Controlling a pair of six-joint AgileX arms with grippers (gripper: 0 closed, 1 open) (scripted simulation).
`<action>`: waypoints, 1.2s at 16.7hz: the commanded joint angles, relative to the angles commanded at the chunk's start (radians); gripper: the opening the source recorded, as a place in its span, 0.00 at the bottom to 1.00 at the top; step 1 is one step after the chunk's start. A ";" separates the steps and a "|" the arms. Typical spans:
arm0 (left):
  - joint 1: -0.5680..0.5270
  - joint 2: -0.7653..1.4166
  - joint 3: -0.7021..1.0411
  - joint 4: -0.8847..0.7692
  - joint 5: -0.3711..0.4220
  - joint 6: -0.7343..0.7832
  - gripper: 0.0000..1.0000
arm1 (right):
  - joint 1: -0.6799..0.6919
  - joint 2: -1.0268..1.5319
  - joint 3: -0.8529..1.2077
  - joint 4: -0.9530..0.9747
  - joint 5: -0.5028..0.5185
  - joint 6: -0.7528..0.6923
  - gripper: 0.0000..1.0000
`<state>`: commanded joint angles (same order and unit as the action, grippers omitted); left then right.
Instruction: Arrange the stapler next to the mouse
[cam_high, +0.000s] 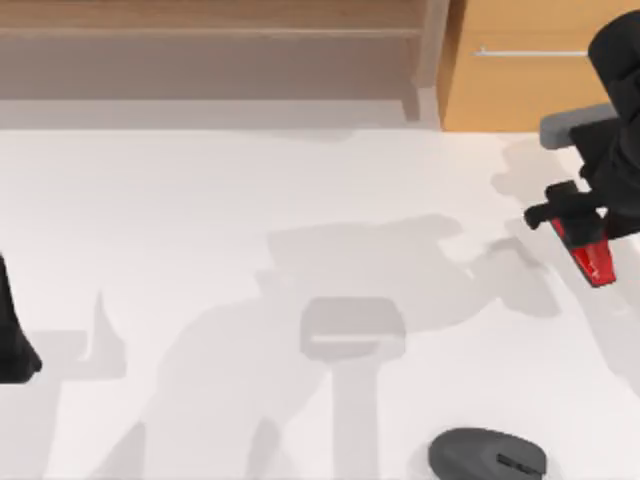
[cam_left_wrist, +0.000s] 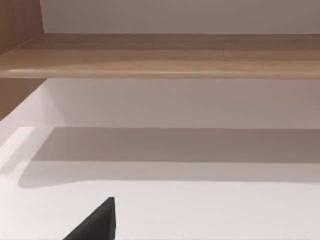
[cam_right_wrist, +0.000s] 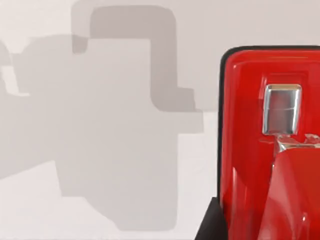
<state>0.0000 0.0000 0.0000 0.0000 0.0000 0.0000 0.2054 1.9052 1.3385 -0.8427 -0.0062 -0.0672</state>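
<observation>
Small bright red narrow stapler (cam_high: 592, 256) is held clamped in the right gripper (cam_high: 580, 222) at far right, well apart from the dark grey oval mouse (cam_high: 488, 456) near the front edge; left arm parked at left.

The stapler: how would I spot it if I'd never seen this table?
Start at the white table and go to its right edge, below the wooden cabinet. There the right gripper holds the stapler. It is narrow and bright red, unlike the dark grey oval mouse at the near edge.
</observation>
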 joint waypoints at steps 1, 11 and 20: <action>0.000 0.000 0.000 0.000 0.000 0.000 1.00 | 0.042 0.001 0.004 0.013 -0.002 0.055 0.00; 0.000 0.000 0.000 0.000 0.000 0.000 1.00 | 0.311 0.008 -0.017 -0.021 0.006 0.593 0.00; 0.000 0.000 0.000 0.000 0.000 0.000 1.00 | 0.313 0.002 -0.011 -0.024 0.008 0.617 0.00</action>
<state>0.0000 0.0000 0.0000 0.0000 0.0000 0.0000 0.5183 1.9076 1.3271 -0.8668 0.0013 0.5497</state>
